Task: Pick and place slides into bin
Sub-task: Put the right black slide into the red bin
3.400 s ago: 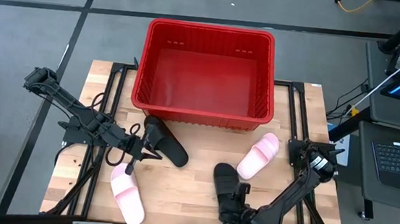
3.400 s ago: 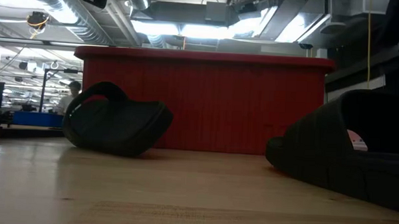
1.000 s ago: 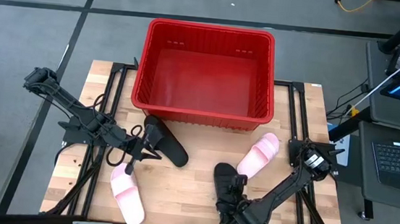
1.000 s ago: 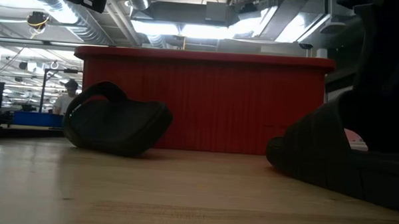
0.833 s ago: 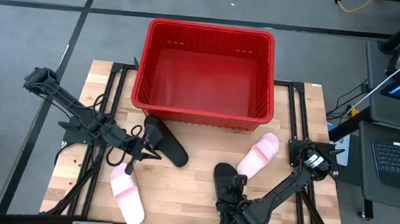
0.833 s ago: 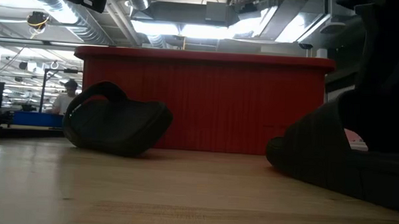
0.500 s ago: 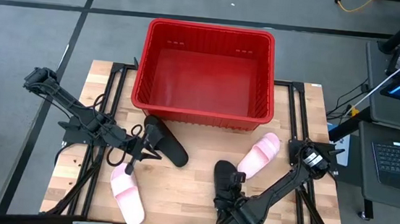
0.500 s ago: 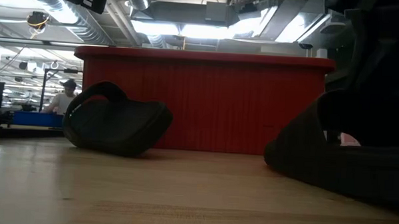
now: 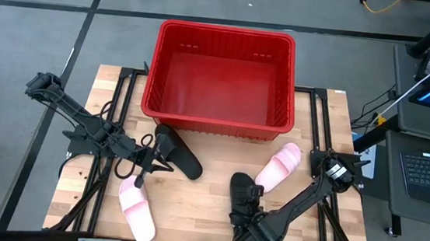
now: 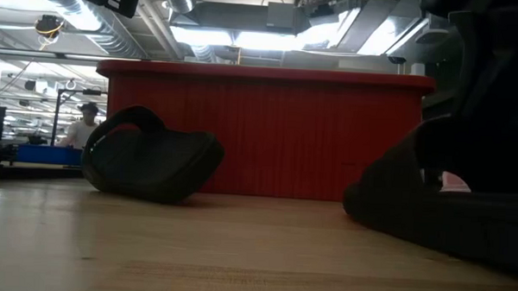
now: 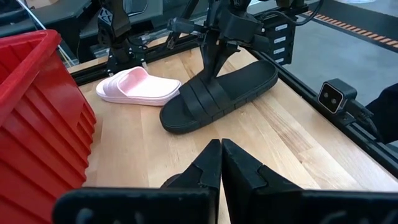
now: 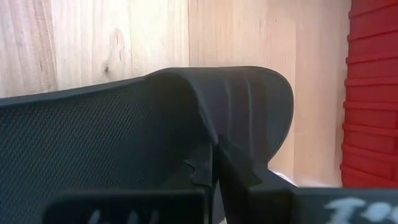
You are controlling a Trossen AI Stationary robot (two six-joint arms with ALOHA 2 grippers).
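Note:
The red bin (image 9: 227, 29) stands at the table's far middle. One black slide (image 9: 181, 155) lies near its front wall, and my left gripper (image 9: 151, 162) is shut just beside that slide's near-left side. In the low view this slide (image 10: 150, 163) rests tilted on the table. A second black slide (image 9: 241, 191) lies sole-down near the front middle, with my right gripper (image 9: 246, 213) shut on its strap. One pink slide (image 9: 279, 167) lies to the right of the middle. Another pink slide (image 9: 137, 210) lies at the front left. My left gripper (image 11: 221, 149) has its fingertips pressed together with nothing between them; whether it touches the slide beside it, I cannot tell. My right gripper (image 12: 214, 158) pinches the edge of the black slide's strap (image 12: 249, 106) between its two fingers. It comes down from above, onto the heel-side edge of the strap (image 11: 208, 90). The slide's sole rests on the table.
The bin's slotted wall (image 11: 31, 124) rises close beside my left gripper. Black frame rails (image 9: 321, 114) run along the table's left and right sides. Bare wood (image 9: 200, 205) lies between the two arms. A person shows far off in the room (image 10: 87, 114).
My right gripper has shut on the black slide's strap. The slide has shifted a little on the table under it. My left gripper and the other slides have stayed where they were.

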